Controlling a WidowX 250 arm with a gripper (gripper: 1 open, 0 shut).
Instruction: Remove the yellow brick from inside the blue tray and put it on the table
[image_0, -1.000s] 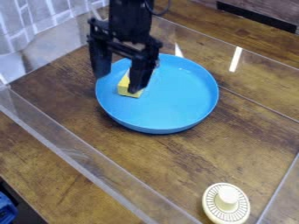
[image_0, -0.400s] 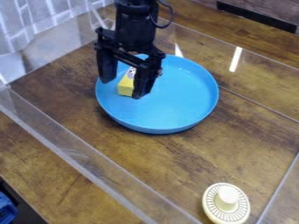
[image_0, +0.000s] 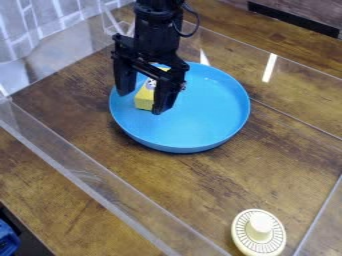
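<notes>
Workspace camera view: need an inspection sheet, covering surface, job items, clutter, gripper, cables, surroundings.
Surface: dark brown wood-plank tabletop, grain visible.
Job item, container: round shallow bright-blue plastic tray, on the tabletop.
Job item, brick: small yellow rectangular brick inside the tray, partly hidden by the gripper.
Clutter: cream round ribbed disc with a raised centre, apart from the tray; blue object at the lower left edge, cut off by the frame.
Gripper: black two-fingered gripper open over the brick, nothing clearly gripped.
Cables: black cable looping down beside the gripper's wrist.
Surroundings: clear acrylic wall along the left side.
</notes>
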